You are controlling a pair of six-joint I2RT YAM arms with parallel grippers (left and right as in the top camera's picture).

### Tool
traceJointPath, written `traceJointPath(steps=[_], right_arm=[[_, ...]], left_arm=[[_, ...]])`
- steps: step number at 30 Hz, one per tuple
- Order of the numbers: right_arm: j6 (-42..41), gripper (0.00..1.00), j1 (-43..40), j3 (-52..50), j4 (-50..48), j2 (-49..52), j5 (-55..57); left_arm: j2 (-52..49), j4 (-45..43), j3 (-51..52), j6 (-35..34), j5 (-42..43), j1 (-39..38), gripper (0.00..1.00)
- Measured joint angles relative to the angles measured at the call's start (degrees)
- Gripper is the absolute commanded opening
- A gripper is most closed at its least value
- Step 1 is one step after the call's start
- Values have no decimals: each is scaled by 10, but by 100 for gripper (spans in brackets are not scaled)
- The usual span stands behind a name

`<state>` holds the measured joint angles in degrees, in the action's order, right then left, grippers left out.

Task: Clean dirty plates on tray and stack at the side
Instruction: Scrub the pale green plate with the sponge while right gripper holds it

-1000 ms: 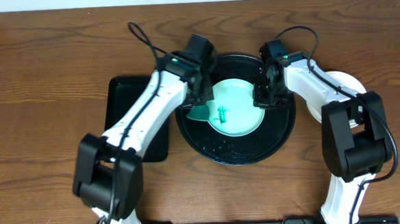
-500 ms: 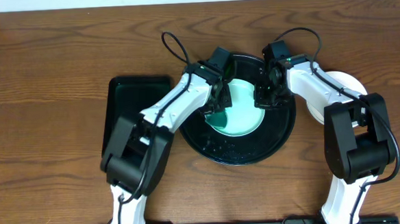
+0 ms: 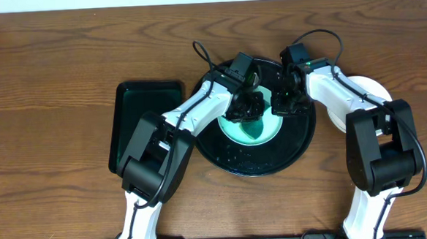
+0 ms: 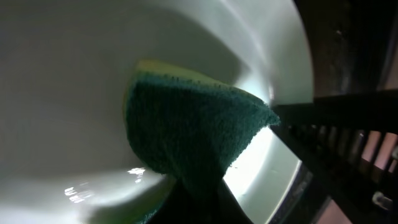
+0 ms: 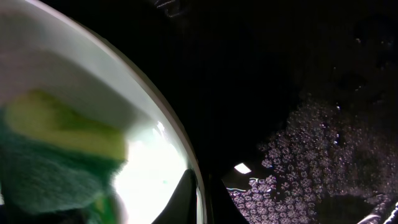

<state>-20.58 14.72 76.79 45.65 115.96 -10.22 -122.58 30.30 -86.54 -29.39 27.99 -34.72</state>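
A pale mint-green plate (image 3: pixel 264 134) lies on the round black tray (image 3: pixel 260 165). My left gripper (image 3: pixel 246 107) is shut on a green and yellow sponge (image 4: pixel 193 124) and presses it on the plate's inside (image 4: pixel 62 74). My right gripper (image 3: pixel 280 105) is shut on the plate's right rim; in the right wrist view the rim passes between the fingers (image 5: pixel 202 199). That view also shows the plate (image 5: pixel 62 56), the sponge (image 5: pixel 56 149) and the wet tray (image 5: pixel 298 93). The sponge and arm hide any smears.
A white plate (image 3: pixel 369 89) lies on the wood tabletop to the right of the tray, partly under my right arm. A rectangular black tray (image 3: pixel 132 109) lies to the left of the round tray. Water drops speckle the round tray's front.
My left gripper has moved right with the sponge, from the plate's left edge onto its middle, covering the dark-green smear. My right gripper has stayed on the rim.
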Motion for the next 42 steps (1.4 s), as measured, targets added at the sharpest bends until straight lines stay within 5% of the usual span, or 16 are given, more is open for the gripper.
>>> traceJointPath(steps=[6,12,18,31,42], right_arm=[[1,1,0,0,0,0,0],[2,1,0,0,-1,0,-1],[2,1,0,0,-8,0,-8],[2,1,0,0,-8,0,-9],[2,1,0,-1,-8,0,-9]], left_arm=[[0,8,-2,-15,-11,15,7],[8,115,-33,-61,-192,28,7],[13,146,-33,-83,-258,20,7],[11,39,-12,55,-35,-19,7],[9,-30,-9,26,-19,65,7]])
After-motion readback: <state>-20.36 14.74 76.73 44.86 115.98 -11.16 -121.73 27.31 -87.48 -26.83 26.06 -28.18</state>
